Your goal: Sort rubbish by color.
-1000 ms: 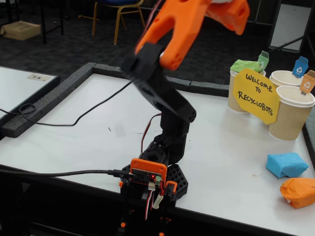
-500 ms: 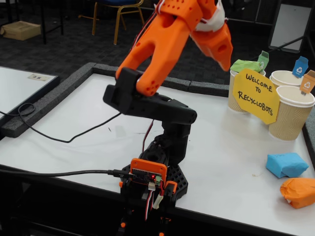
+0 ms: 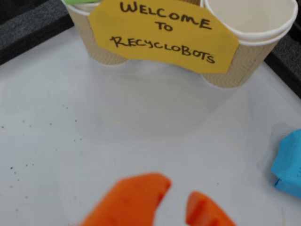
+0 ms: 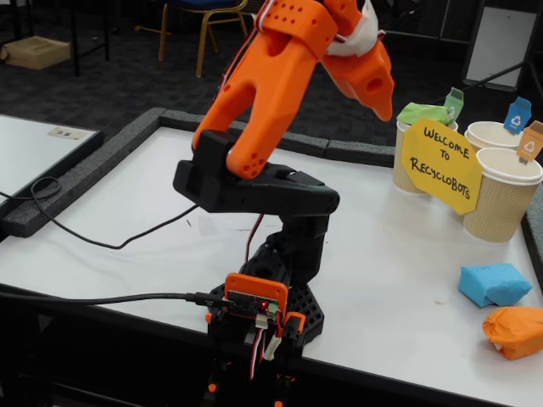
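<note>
Reaching next calls for swinging the empty, parted pincer (image 4: 373,93) rightward and down over the desk (image 4: 170,195). Left to right in the fixed view, the green lump (image 4: 422,113) sits in a cup beside the pincer; the blue lump (image 4: 494,283) and orange lump (image 4: 514,331) lie lower right. Since earlier, the arm has folded back.

In the wrist view the blue lump (image 3: 289,165) is cut by the right edge, the sign (image 3: 164,33) hides the cups' (image 3: 244,61) fronts, and the blurred gripper (image 3: 178,200) fingertips run off the bottom.
</note>
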Action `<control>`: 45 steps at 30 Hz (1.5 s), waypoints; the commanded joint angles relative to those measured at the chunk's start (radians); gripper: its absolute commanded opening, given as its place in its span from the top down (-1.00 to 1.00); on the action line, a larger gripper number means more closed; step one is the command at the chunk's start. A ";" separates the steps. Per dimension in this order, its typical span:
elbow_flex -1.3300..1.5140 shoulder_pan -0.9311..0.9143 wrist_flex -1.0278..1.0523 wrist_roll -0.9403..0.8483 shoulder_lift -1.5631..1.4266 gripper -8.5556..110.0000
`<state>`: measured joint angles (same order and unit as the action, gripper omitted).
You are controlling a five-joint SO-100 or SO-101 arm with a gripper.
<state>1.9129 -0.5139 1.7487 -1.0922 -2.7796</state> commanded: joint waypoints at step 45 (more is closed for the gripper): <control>-0.052 -0.364 -0.305 0.025 0.106 0.85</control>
<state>1.8515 -0.7900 1.5002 -1.0891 -2.6737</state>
